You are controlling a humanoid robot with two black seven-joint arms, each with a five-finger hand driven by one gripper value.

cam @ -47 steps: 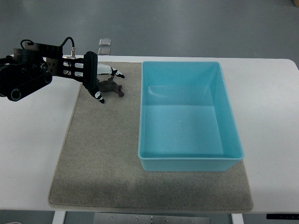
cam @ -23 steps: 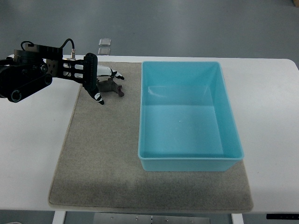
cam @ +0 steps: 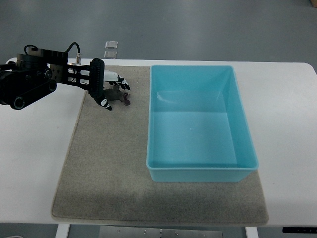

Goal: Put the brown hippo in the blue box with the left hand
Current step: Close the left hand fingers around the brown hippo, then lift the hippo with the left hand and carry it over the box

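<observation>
White table [cam: 39, 163] under a grey floor, with a tan felt mat [cam: 109, 168] lying on it; on the mat sits the big blue box [cam: 200, 171], and nothing is in it yet. Near the far left corner of the mat is the brown hippo [cam: 119, 96], a small dark toy; it rests on the mat, well apart from the box wall.

One arm comes in from the left; its left hand [cam: 106, 89] is right at the hippo. A second ago the fingers [cam: 105, 102] were spread wider, with one white tip poking out past the toy; now they have curled in closer, so the hand is closing around the hippo. The toy has turned a little and slid a bit under the fingers; it looks touched, maybe lightly pinched, but I cannot tell if the hold is firm.

So the grab seems to be just starting; the lift and the carry over to the box are not done yet. A loose hold could let the little toy slip out. No right hand shows anywhere.
</observation>
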